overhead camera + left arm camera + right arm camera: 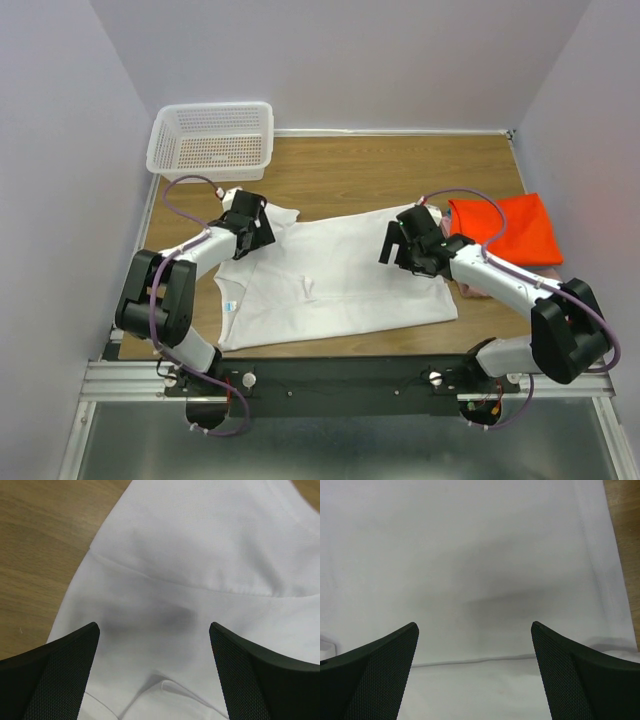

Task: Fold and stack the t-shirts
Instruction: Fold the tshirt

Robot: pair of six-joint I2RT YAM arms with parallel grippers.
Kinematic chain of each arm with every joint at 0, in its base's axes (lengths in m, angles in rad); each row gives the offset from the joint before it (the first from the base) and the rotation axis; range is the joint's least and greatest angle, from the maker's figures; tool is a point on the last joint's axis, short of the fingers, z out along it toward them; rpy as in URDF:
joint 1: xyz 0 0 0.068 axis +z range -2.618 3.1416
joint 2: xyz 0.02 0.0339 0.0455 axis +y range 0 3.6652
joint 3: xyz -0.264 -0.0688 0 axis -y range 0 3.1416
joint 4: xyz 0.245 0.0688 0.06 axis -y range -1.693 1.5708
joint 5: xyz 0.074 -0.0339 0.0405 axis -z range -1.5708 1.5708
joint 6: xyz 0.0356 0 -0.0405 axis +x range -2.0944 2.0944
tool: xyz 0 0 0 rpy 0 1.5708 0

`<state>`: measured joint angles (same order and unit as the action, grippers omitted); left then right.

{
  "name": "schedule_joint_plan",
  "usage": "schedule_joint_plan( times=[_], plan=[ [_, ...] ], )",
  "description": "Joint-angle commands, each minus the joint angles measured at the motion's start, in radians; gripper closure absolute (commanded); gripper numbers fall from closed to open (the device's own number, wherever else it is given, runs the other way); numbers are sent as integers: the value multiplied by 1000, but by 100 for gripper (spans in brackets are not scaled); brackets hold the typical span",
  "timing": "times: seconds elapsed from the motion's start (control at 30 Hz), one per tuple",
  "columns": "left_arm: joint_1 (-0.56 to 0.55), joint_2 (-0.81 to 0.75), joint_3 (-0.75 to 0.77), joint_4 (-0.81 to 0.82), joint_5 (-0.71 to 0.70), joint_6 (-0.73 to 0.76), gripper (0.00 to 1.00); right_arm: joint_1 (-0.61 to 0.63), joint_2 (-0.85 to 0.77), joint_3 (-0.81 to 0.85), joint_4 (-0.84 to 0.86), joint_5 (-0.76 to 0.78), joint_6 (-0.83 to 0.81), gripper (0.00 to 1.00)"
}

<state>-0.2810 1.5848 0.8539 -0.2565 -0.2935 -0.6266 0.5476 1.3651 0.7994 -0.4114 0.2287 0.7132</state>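
A white t-shirt (330,280) lies spread flat across the middle of the wooden desk (380,170), its collar toward the left and its hem toward the right. One sleeve reaches out at the far left.

The left gripper (252,228) hangs over that far-left sleeve and shoulder. In its wrist view the left gripper (153,625) stands wide open with nothing between its fingers (60,675) - only white cloth, a sleeve seam and a small fold lie below.

The right gripper (400,245) is over the right end of the shirt, near the hem. From its own wrist camera the right gripper (474,624) is also spread wide and holds nothing, with smooth white fabric and a hem line under it. Whether either gripper touches the cloth cannot be told.

A folded orange-red t-shirt (505,230) sits at the right edge of the desk, just beside the white one - a sliver of pink cloth (470,291) shows at its near side, partly hidden by the right arm. A white mesh basket (160,150) stands at the far-left corner.
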Motion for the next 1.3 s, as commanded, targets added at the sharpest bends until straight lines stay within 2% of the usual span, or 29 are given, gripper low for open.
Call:
schedule_joint_plan(
  times=[0.0, 0.13, 0.4, 0.73, 0.9, 0.93, 0.97, 1.17, 1.27],
  plan=[
    [0, -80, 53, 72, -14, 30, 2, -6, -3, 41, 25, 37, -17, 0],
    [2, -49, 97, 126, -71, 33, 2, -6, 12, 44, 31, 41, -29, 0],
    [3, 133, 223, 206, -72, 70, 2, -15, 42, 57, 45, 27, -57, 0],
    [40, 250, 303, 238, -171, 61, 4, -28, -17, 34, 48, 29, -70, 0],
    [55, 323, 343, 234, -156, 79, 13, -32, -35, 26, 46, 38, -75, 0],
    [55, 330, 347, 232, -159, 76, 21, -34, -35, 26, 48, 38, -75, 0],
    [55, 336, 353, 229, -164, 74, 24, -34, -35, 26, 48, 41, -78, 0],
    [57, 385, 416, 192, -176, 76, 31, -38, -20, 30, 48, 37, -80, 0],
    [59, 428, 458, 148, -177, 71, 41, -38, -24, 30, 48, 40, -80, 0]
  ],
)
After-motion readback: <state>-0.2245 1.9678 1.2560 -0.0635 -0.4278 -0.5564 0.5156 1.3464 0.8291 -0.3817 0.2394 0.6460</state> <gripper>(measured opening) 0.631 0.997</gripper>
